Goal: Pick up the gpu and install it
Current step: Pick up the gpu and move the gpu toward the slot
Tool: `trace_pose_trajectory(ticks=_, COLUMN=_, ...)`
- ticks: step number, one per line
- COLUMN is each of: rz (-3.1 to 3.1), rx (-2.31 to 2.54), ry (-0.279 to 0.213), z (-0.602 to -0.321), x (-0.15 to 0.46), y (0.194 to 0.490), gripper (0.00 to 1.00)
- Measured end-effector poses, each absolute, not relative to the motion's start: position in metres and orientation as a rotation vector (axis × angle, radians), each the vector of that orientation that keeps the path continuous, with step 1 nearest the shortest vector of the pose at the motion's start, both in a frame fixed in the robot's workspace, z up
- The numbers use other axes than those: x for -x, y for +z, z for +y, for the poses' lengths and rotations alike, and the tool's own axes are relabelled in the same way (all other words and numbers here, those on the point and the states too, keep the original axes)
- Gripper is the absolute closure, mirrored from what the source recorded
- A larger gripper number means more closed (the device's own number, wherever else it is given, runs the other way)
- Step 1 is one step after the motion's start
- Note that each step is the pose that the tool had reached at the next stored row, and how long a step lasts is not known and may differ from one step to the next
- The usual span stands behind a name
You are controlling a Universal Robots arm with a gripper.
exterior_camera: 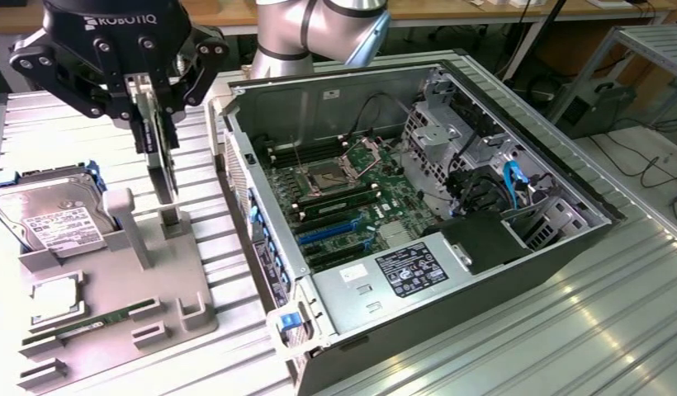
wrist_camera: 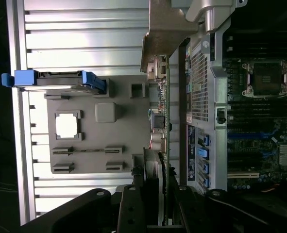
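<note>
The gpu [exterior_camera: 160, 165] is a thin card standing on edge, and my gripper [exterior_camera: 149, 95] is shut on its upper part. It hangs over the grey fixture [exterior_camera: 151, 280], with its lower end right at the upright slot post [exterior_camera: 173, 223]; I cannot tell whether they touch. In the wrist view the gpu [wrist_camera: 161, 116] is seen edge-on with its silver bracket [wrist_camera: 165, 34] at the far end, and my gripper [wrist_camera: 158, 199] clamps the near end. The open computer case [exterior_camera: 559, 239] lies to the exterior view's right, with its motherboard [exterior_camera: 350, 190] and blue slots [exterior_camera: 328, 233] exposed.
On the fixture sit a hard drive [exterior_camera: 52, 214] in a blue frame, a square processor [exterior_camera: 54, 297] and a narrow RAM stick [exterior_camera: 91, 322]. The case's side wall [exterior_camera: 245, 190] rises close beside the card. Ribbed aluminium table [exterior_camera: 603, 330] surrounds everything.
</note>
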State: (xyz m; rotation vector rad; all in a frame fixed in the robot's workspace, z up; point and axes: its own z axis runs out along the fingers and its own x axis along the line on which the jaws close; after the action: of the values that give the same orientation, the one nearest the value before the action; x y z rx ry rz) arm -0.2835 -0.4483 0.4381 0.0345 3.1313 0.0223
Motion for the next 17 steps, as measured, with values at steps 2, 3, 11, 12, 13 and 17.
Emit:
trace_pose_trajectory(ticks=2, rz=3.131, rx=-0.034, ry=0.022, z=-0.448, x=0.282, y=0.438, gripper=0.73)
trace_pose_trajectory(ticks=3, rz=3.131, rx=-0.034, ry=0.022, z=-0.448, x=0.281, y=0.438, gripper=0.73)
trace_pose_trajectory(ticks=11, rz=3.131, rx=-0.034, ry=0.022, z=-0.448, x=0.269, y=0.438, gripper=0.73)
trace_pose_trajectory(ticks=12, rz=3.131, rx=-0.034, ry=0.022, z=-0.448, x=0.268, y=0.438, gripper=0.73)
trace_pose_trajectory(ticks=13, rz=3.131, rx=-0.035, ry=0.022, z=-0.448, x=0.267, y=0.438, gripper=0.73)
trace_pose_trajectory(ticks=17, rz=3.131, rx=-0.034, ry=0.022, z=-0.448, x=0.261, y=0.438, gripper=0.73)
